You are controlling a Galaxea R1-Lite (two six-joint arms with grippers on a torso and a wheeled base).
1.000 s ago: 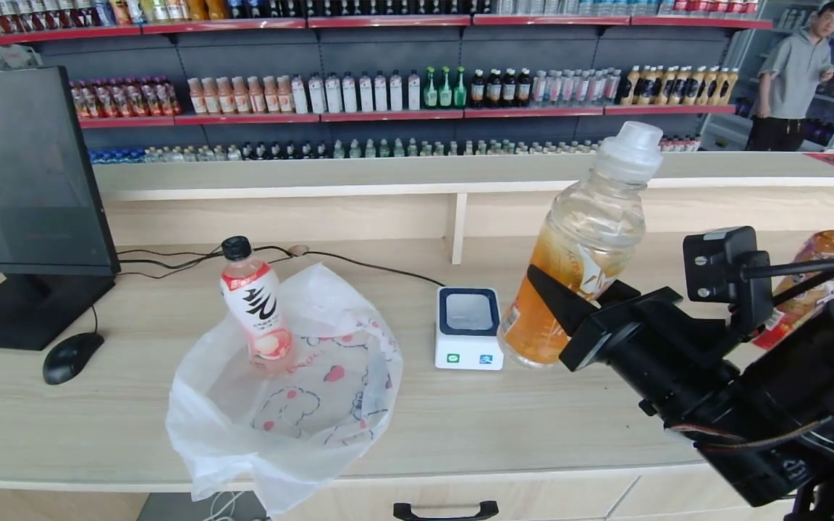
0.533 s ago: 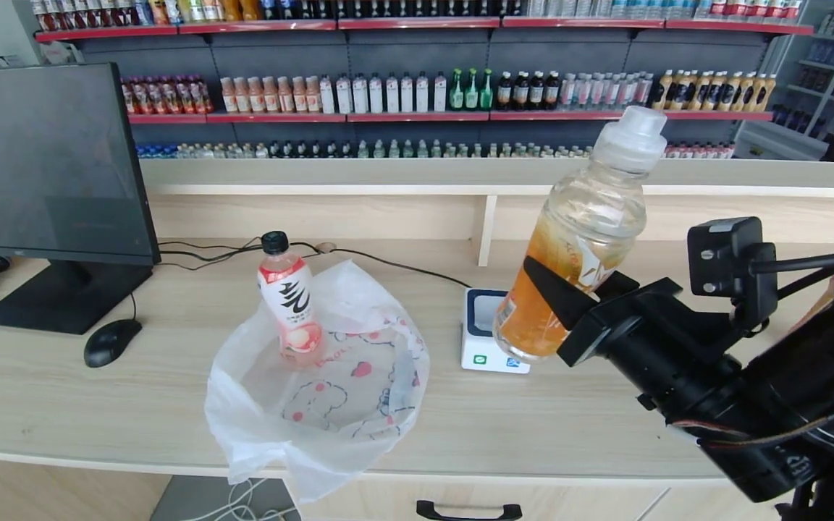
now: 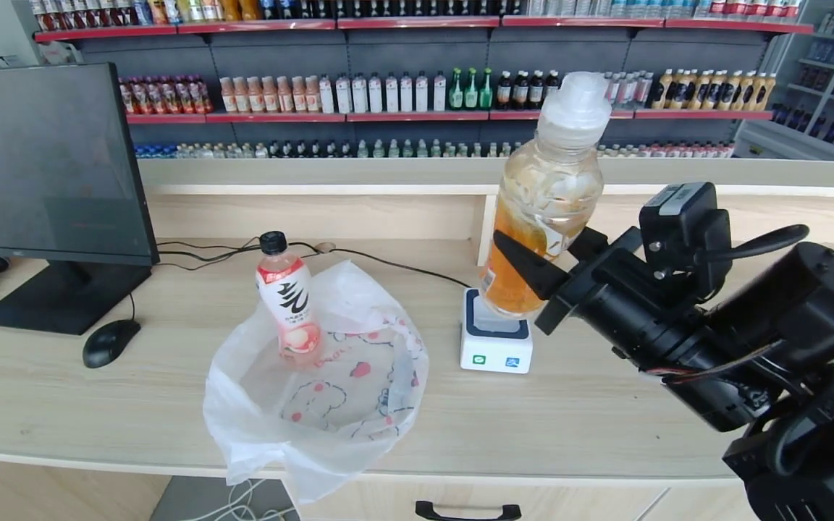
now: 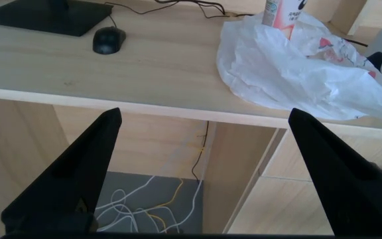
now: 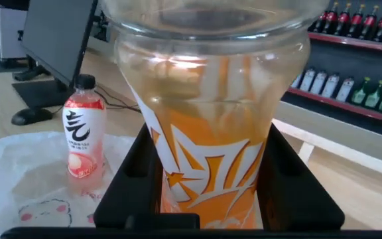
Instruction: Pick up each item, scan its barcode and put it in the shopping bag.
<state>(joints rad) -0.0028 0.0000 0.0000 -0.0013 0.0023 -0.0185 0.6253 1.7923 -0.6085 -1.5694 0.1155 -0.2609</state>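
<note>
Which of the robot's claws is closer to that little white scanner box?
Right. The right gripper holds the orange bottle just over the scanner; the left gripper hangs open below the counter edge, farther off.

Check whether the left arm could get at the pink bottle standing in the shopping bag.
Probably yes: the left gripper is open and empty before the counter, and only the shopping bag rim fronts the pink bottle.

The right tool (image 3: 536, 255) carries the orange bottle (image 3: 547, 188) to the left and higher. The bottle now stands more upright, over the scanner (image 3: 496, 352).
</note>
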